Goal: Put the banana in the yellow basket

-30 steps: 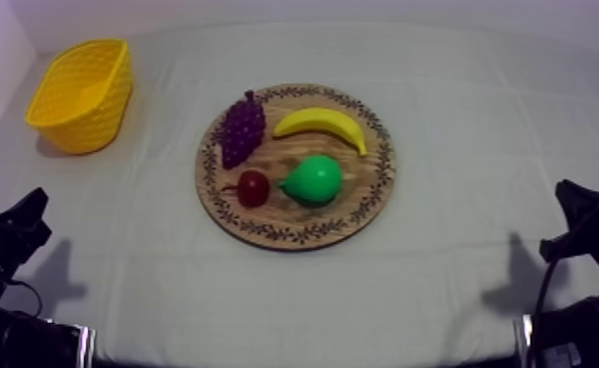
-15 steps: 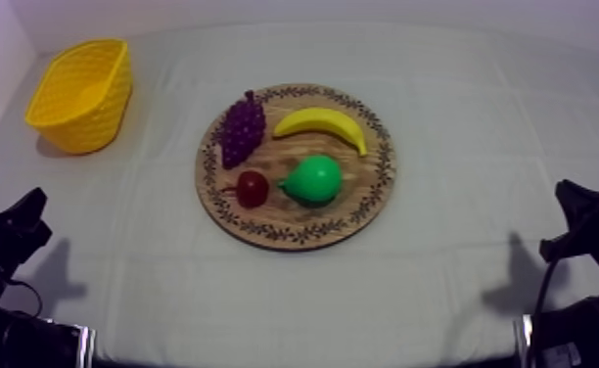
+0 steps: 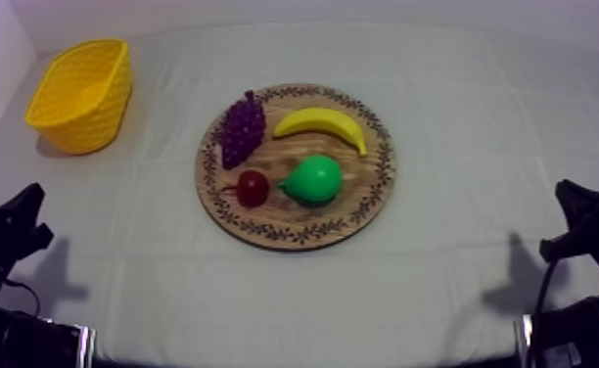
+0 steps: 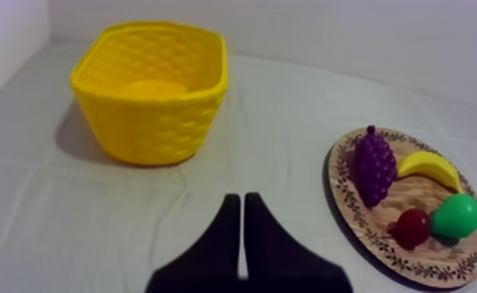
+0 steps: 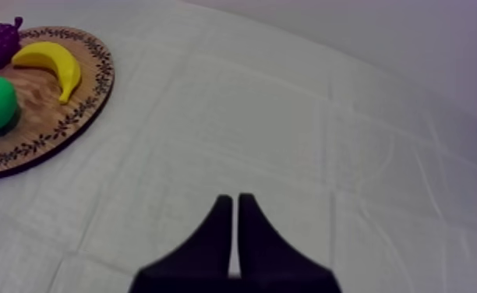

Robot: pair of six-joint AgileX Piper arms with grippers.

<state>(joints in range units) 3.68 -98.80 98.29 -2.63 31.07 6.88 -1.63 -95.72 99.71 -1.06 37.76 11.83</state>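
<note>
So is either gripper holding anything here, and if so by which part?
Nothing is held. The left gripper and right gripper are shut on nothing; the banana lies on the wooden board.

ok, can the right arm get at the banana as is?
Probably yes. The banana lies uncovered on the wooden board, only bare cloth between the board and the right gripper, which rests shut.

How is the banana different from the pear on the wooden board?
The banana is yellow and the pear is green. The banana is long, thin and curved, while the pear is plump and rounded with one narrower end. The banana lies at the far side, next to the grapes. The pear sits nearer the front, next to the small red fruit. Both are toy fruit resting on the wooden board.
</note>
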